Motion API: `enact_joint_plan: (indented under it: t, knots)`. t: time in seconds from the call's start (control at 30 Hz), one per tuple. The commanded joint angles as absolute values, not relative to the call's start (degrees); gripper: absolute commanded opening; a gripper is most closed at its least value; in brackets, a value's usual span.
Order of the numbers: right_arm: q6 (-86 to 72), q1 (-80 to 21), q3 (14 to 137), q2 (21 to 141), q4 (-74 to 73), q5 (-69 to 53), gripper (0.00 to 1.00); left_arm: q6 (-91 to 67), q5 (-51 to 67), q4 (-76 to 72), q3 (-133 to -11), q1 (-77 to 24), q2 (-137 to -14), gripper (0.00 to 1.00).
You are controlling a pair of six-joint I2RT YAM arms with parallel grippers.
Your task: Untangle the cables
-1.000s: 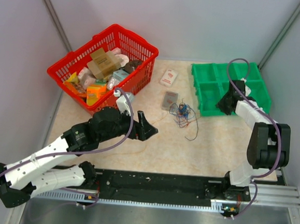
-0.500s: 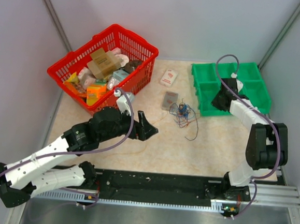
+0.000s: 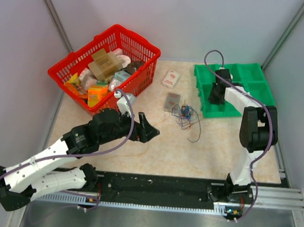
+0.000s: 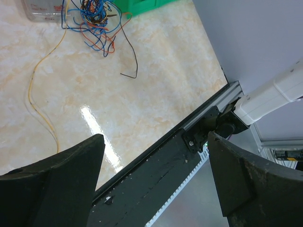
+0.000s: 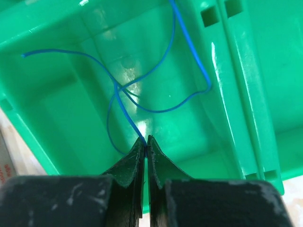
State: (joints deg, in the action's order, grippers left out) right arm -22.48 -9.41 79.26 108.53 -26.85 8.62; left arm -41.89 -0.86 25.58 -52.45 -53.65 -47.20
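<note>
One blue wire (image 5: 158, 78) pinched in closed right end effector (image 5: 147, 141), trailing ahead into green tray (image 5: 246, 71) compartment. Tangle of cables (image 3: 186, 114) on desk (image 3: 207, 149), between arms; left end effector (image 4: 154, 142) wide, empty, facing it.

Beige table (image 3: 206, 154) bears red basket (image 3: 142, 73), green tray (image 3: 259, 91), cables (image 3: 186, 115), white packet (image 3: 170, 78), grey case (image 3: 172, 101).
</note>
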Motion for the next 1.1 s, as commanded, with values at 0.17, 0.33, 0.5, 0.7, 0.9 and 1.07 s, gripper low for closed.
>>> enact_joint_plan:
  t: [0.17, 0.33, 0.5, 0.7, 0.9, 1.07]
  knots:
    - [-17.1, -10.0, 89.5, 108.6, -35.6, 9.0, 0.30, -41.9, -0.3, 23.4, -52.3, -53.4, -46.8, 0.93]
    - [-17.1, -10.3, 87.1, 102.1, -36.6, 10.6, 0.54, -41.7, -0.4, 23.4, -51.9, -53.4, -46.9, 0.93]
    - [-15.6, -16.7, 80.2, 93.4, -35.5, 10.8, 0.58, -41.7, -1.0, 22.8, -50.7, -53.4, -47.9, 0.93]
    - [-15.6, -25.4, 72.3, 91.7, -23.1, -3.0, 0.58, -42.1, -0.3, 20.7, -49.5, -53.4, -50.4, 0.93]
    - [-11.7, -25.6, 72.4, 99.1, -18.5, -2.9, 0.58, -43.6, 1.5, 20.2, -47.2, -53.4, -49.6, 0.93]
    - [-10.3, -27.2, 68.9, 101.9, -14.9, -3.3, 0.47, -44.5, 0.6, 20.1, -44.7, -53.3, -47.6, 0.92]
